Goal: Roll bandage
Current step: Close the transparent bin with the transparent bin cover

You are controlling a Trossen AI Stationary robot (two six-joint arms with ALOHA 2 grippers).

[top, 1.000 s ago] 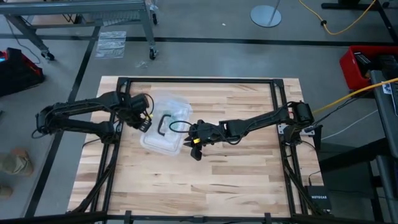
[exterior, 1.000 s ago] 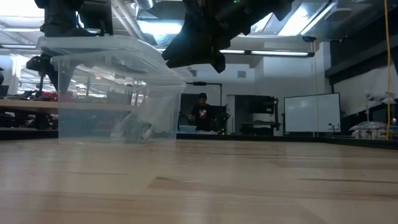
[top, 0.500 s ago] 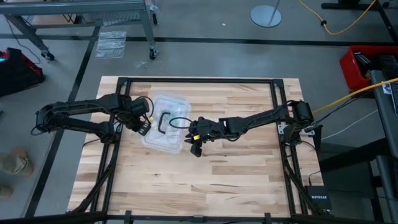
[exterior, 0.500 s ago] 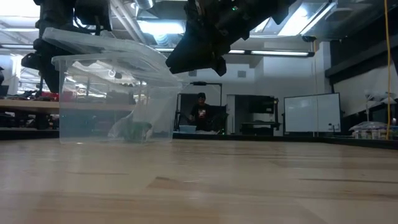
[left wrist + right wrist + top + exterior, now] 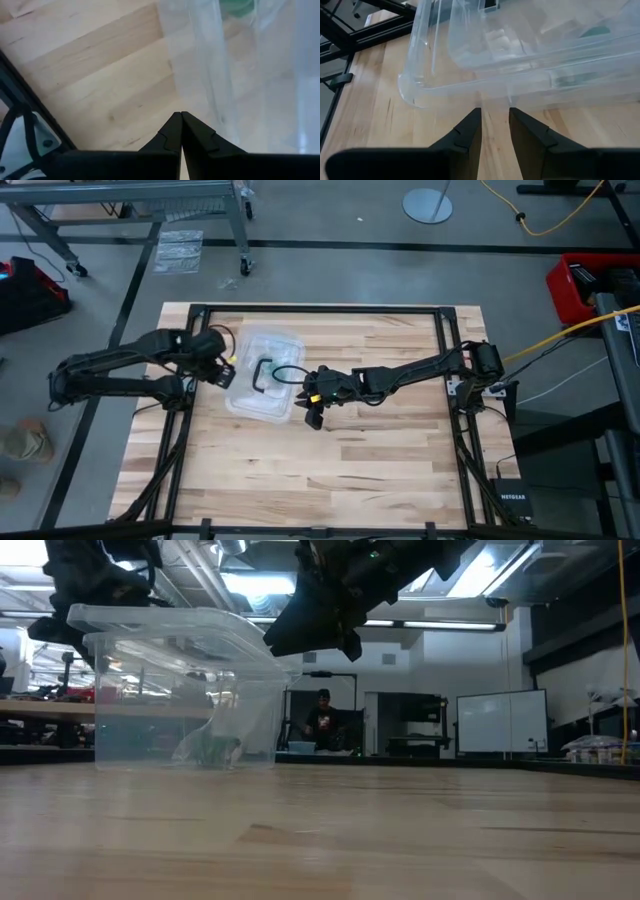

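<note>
The green bandage (image 5: 213, 749) lies on the floor of a clear plastic box (image 5: 262, 376) whose clear lid (image 5: 170, 622) rests level on top. It also shows through the plastic in the left wrist view (image 5: 238, 7). My left gripper (image 5: 226, 372) is shut and hangs above the table just off the box's left wall (image 5: 210, 75). My right gripper (image 5: 310, 408) hovers at the box's near right corner, fingers apart, with the lid's rim (image 5: 490, 92) just ahead of the fingertips (image 5: 472, 117). Only wood shows between them.
A black handle (image 5: 262, 376) sits on the lid. A black frame (image 5: 190, 315) rings the wooden table, and its bar (image 5: 30, 115) lies close behind my left gripper. Bare wood stretches toward the near edge (image 5: 340, 480). A person (image 5: 325, 720) stands far off in the room.
My left gripper has risen a little beside the lid's left end, staying shut. The lid's left end tipped up half a second ago and has settled level on the box again.
</note>
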